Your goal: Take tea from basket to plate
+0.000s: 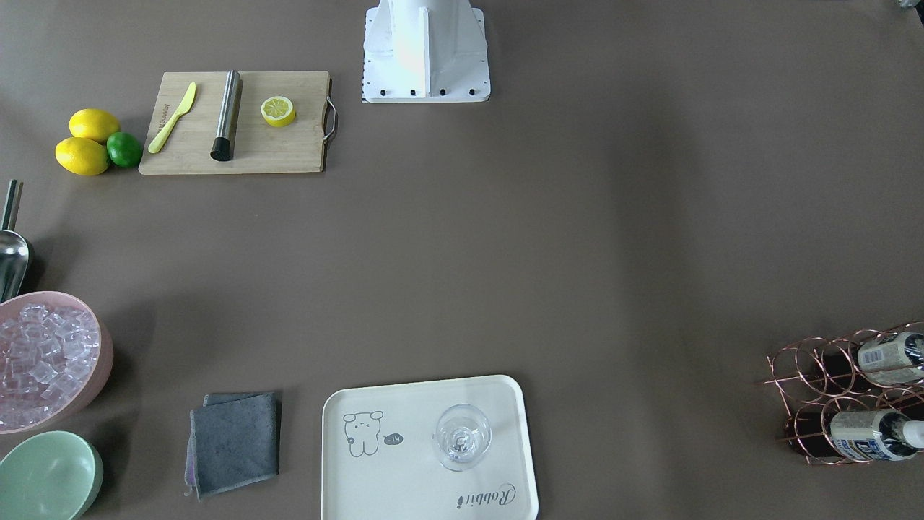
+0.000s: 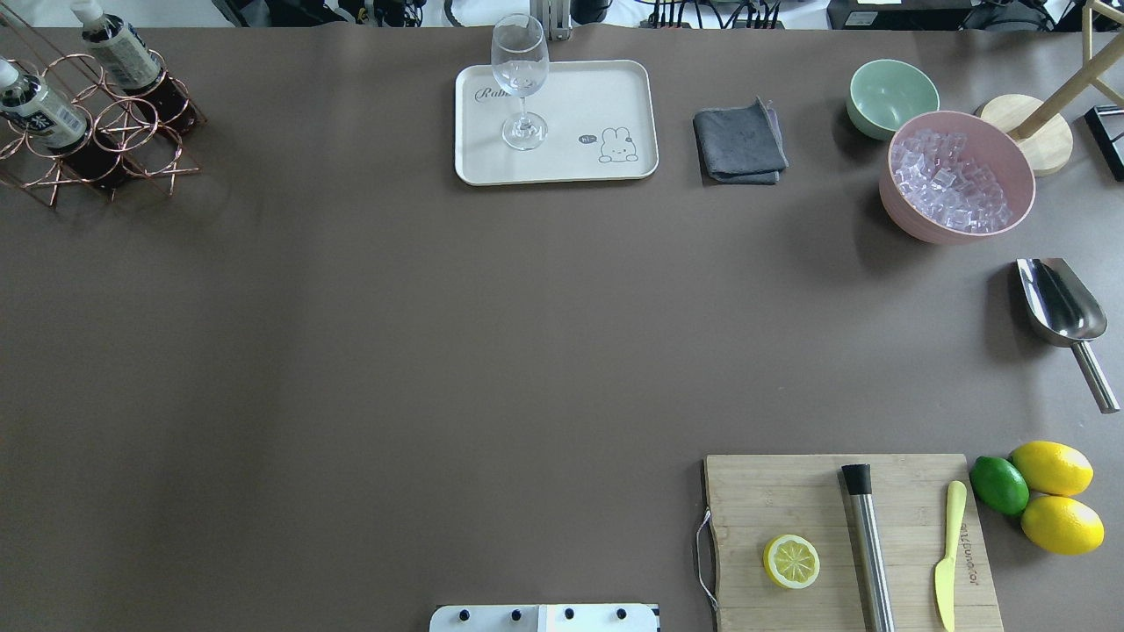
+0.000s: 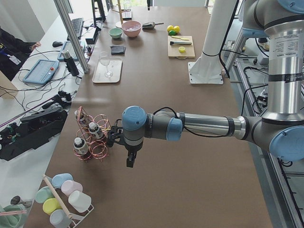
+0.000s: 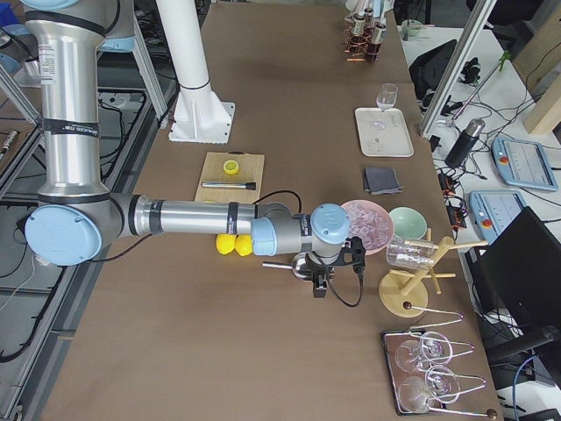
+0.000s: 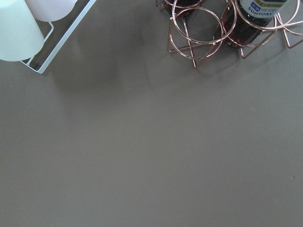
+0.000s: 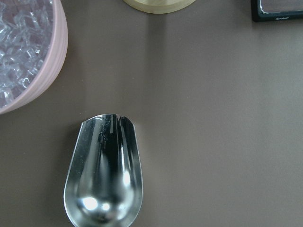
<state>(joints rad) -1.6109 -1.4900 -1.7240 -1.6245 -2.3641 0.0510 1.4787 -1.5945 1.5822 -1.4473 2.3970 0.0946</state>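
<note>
In the overhead view you had the tea (image 2: 35, 110) standing upright in the basket (image 2: 105, 145) at the far left corner of the surface (image 2: 439, 351), well apart from the plate (image 2: 562, 167). In the exterior left view the left gripper (image 3: 129, 164), the nearer one, hung just beside the basket, pointing down, and you could not tell how far its fingers were spread. In the left wrist view the tea lay up and to the right, no fingers showing.

the tea (image 2: 39, 112) is dark red-brown, with a white cap and a white-and-blue printed label, and the basket (image 2: 105, 132) is rose-gold wire. the plate (image 2: 562, 162) is cream-white with a grey line-drawn cartoon animal and script. the table (image 2: 439, 351) is plain brown, the cloth (image 2: 739, 145) dark grey, one bowl (image 2: 891, 92) mint-green.
</note>
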